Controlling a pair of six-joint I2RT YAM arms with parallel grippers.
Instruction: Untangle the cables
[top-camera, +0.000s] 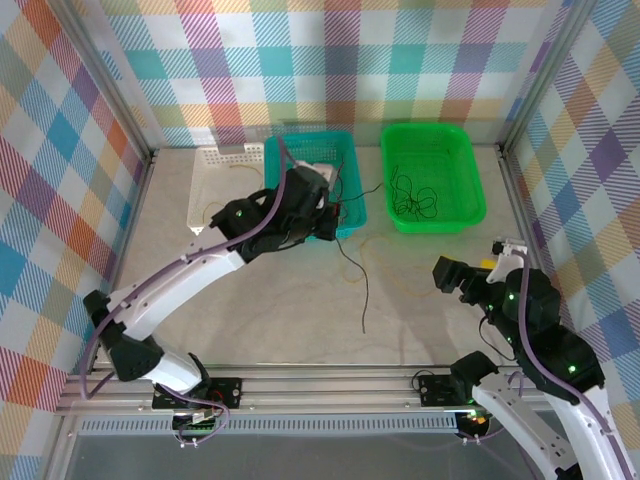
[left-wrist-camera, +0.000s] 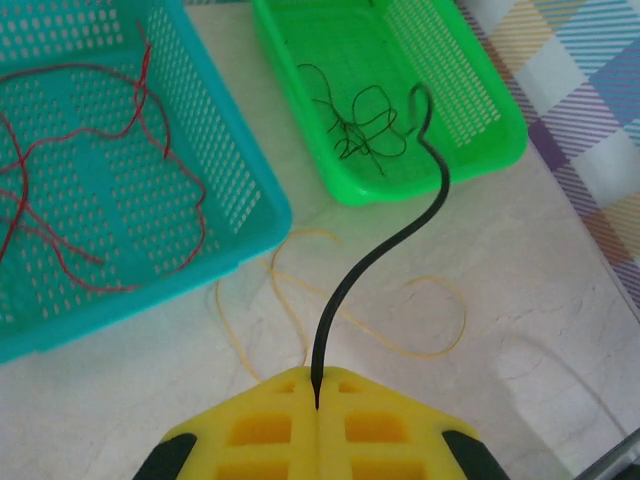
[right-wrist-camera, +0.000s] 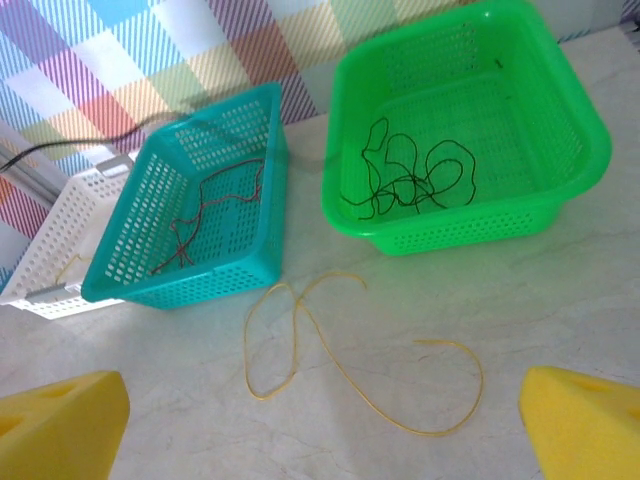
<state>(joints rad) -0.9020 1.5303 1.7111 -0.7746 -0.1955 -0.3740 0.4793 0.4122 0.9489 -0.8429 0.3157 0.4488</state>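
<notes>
Left tool (left-wrist-camera: 317, 400) clamps a black cable (left-wrist-camera: 443, 180) partway along | right tool (right-wrist-camera: 320, 425) gapes empty | yellow cable (right-wrist-camera: 340, 372) lies looped on worktop (right-wrist-camera: 560, 310) (limp, featherlight, probably slippery: pinch near an end) | black tangle (right-wrist-camera: 405, 180) sits in green basket (right-wrist-camera: 470, 228), red strands (right-wrist-camera: 205, 210) in teal basket (right-wrist-camera: 190, 285)

1. In the left wrist view, the teal basket (left-wrist-camera: 225, 160) runs off the left and top edges, and its red cables (left-wrist-camera: 148, 100) leave the frame at the left.
2. The black cable (left-wrist-camera: 370, 270) pinched in the left gripper (left-wrist-camera: 318, 395) is clearly visible. The gripper's pads (left-wrist-camera: 260, 430) are cut by the bottom edge.
3. The right gripper (right-wrist-camera: 320, 425) has its pads clipped at the bottom corners of its own view.
4. The white basket (right-wrist-camera: 40, 260) is partly hidden behind the teal basket.
5. From above, the left arm (top-camera: 200, 270) covers part of the teal basket. The yellow cable (right-wrist-camera: 350, 380) is faint, perhaps too thin to trace.
</notes>
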